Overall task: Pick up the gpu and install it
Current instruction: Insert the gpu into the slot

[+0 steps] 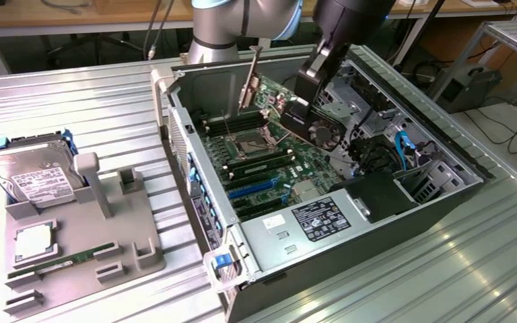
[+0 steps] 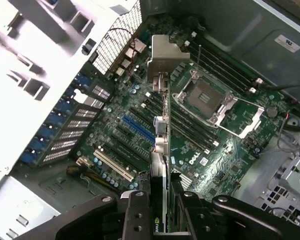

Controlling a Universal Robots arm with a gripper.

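gpu (image 1: 317, 128) (image 2: 162, 145): in the air, tilted, above the motherboard (image 1: 268, 161) (image 2: 214, 130); end bracket toward the case's rear wall.
gripper (image 1: 305, 101) (image 2: 159, 212): fingers clamped on gpu's fan end.
computer case (image 1: 393, 262): open, on worktop.
hard drive (image 1: 29, 176): upright in holder's corner.

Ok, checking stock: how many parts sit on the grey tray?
3 on the tray: hard drive upright at its far end, CPU flat midway, memory stick along the near edge. None looks hidden.
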